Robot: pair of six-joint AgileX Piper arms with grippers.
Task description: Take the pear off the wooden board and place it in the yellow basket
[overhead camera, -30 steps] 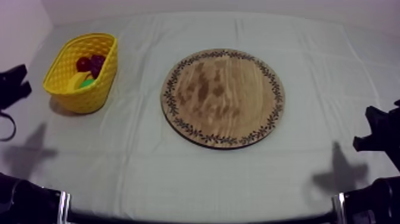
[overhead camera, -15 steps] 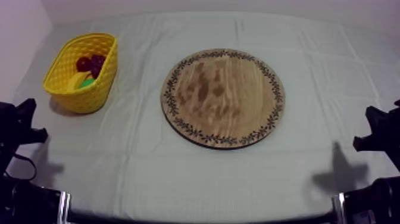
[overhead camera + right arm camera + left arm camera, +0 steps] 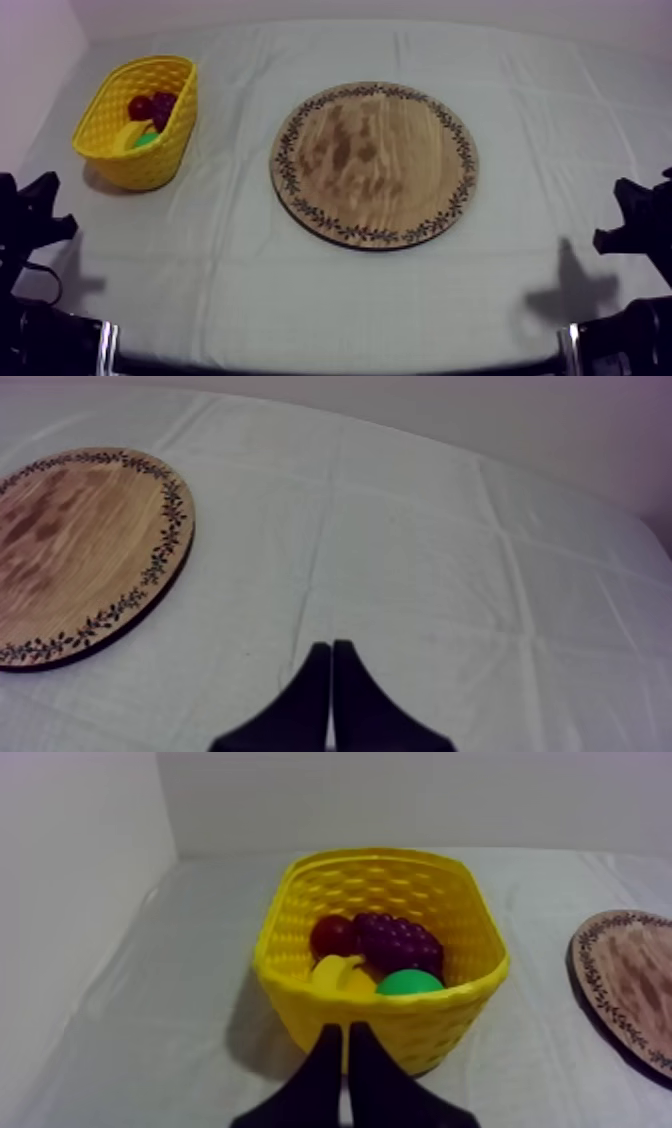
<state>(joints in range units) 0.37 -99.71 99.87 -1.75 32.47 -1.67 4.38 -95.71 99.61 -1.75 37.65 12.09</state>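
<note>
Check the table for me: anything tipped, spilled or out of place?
Nothing stands out. The yellow basket stands upright holding grapes, small red fruit, banana and pear; the wooden board lies flat; left gripper and right gripper are shut, empty.

the yellow basket [image 3: 152, 165] stands at the far left of the bench [image 3: 250, 285], well apart from the round wooden board [image 3: 375, 165], which lies flat at the middle of the grey-white cloth. in the basket the green pear [image 3: 147, 141] lies beside a yellow banana [image 3: 129, 133], with a small red fruit [image 3: 140, 106] and dark grapes [image 3: 164, 104] behind them. my left claw [image 3: 40, 205] sits low at the left edge, nearer than the basket. my right claw [image 3: 627, 215] sits low at the right edge, apart from the board.
</note>
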